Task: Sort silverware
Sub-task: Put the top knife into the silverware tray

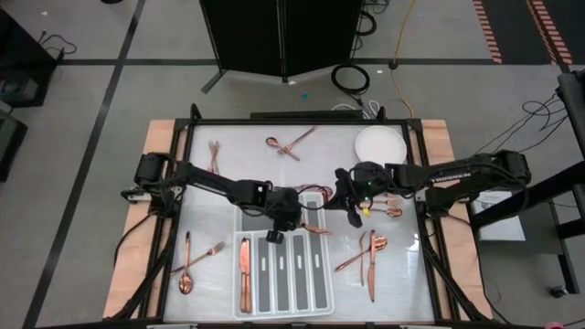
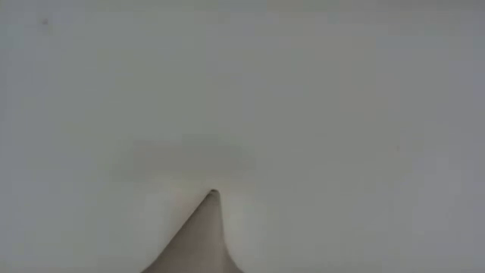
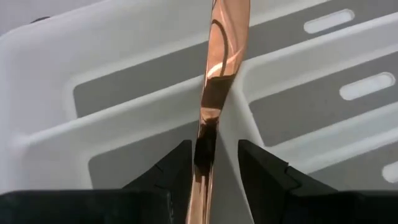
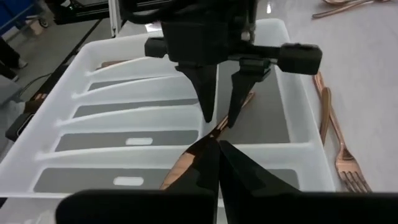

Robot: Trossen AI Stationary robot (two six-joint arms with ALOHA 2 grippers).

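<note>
One copper piece of silverware (image 3: 217, 81) lies slanting across a white wall of the divided tray (image 1: 315, 302), at its far end. My left gripper (image 3: 214, 149) points steeply down over it and is open, with a finger on each side of the piece. In the high view that gripper (image 1: 294, 224) is over the tray's far part. My right gripper (image 4: 214, 146) comes in from the table's right, slanting down and shut. Its tips are well above the same piece (image 4: 242, 106). My left gripper has the piece between its open fingers. A gap shows beside one finger (image 3: 261, 168). The other finger (image 3: 183, 165) stands close against the piece; whether it touches, I cannot tell. My right gripper's shut fingertips (image 4: 202, 152) do not touch the piece.
A copper knife (image 1: 245, 270) lies in the tray's leftmost slot. A spoon and fork (image 1: 189, 260) lie left of the tray. More pieces (image 1: 370, 256) lie right of it and others (image 1: 292, 143) near the far edge. A round white plate (image 1: 379, 143) stands far right.
</note>
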